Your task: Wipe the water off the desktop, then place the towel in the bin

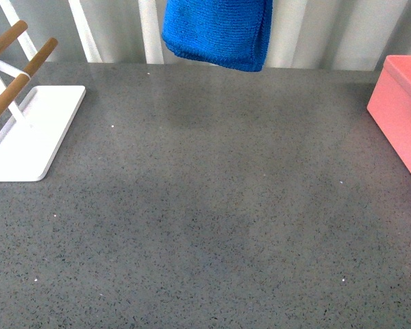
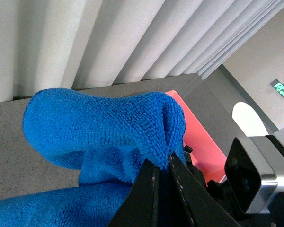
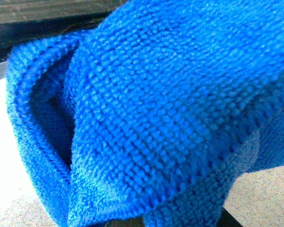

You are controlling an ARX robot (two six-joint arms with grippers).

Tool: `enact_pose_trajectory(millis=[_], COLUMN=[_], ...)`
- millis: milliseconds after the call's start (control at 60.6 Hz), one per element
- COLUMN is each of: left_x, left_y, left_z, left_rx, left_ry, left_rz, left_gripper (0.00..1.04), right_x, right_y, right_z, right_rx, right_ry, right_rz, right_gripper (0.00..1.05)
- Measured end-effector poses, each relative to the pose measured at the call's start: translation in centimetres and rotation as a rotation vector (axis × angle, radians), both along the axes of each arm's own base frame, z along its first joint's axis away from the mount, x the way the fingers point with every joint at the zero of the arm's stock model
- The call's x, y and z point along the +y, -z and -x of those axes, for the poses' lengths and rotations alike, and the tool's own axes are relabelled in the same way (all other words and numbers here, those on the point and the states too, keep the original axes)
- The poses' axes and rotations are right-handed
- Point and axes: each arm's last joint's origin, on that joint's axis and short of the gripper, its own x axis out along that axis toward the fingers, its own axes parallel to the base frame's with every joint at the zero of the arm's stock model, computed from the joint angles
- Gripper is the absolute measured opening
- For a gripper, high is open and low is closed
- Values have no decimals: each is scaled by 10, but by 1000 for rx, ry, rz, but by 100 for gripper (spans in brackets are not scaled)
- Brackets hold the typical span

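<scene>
A: Where is the towel [image 1: 218, 31] being kept?
B: It is being held in the air over the far part of the desktop [image 1: 212, 205]. A fold is being pinched between the closed black jaws of the left gripper [image 2: 162, 163].
A: And the right gripper?
B: Its view is being filled by blue cloth, so its jaws cannot be told.
A: Is the bin [image 1: 401, 113] being shown?
B: Yes, at the right edge, apart from the towel; a white rack [image 1: 34, 133] is being shown at the left.

Folded towel [image 3: 170, 109] fills most of the right wrist view.
</scene>
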Motion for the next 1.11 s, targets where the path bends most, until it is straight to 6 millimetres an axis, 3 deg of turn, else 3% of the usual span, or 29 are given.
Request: enact_pose_trajectory(millis=[264,380,528,792,858,941,1106], left_x=[8,15,39,116,135,153,187], left_y=[4,5,9,43,56,70,89], left_z=[-6,-10,-19,-30,-20,-1,77], left_rx=[14,14,24,85,109,131,187], left_ry=[-26,-61,-139,-308,-314,-306,-208], left_rz=[-5,-15,-24,-85,-108,-145,-142], left_gripper=[4,21,45,88,98,98,98], right_x=[-13,-19,-33,-63,-72,-82,-99], right_y=[-12,-20,-29,-30,-24,-13,9], right_z=[2,4,7,13,16,20,30], right_rx=[-24,-44,-55,19,53,91,159], right_ry=[42,59,98,242,285,331,384], right_rz=[-5,-10,-11,25,45,63,78], right_gripper=[5,5,5,5,5,5,5])
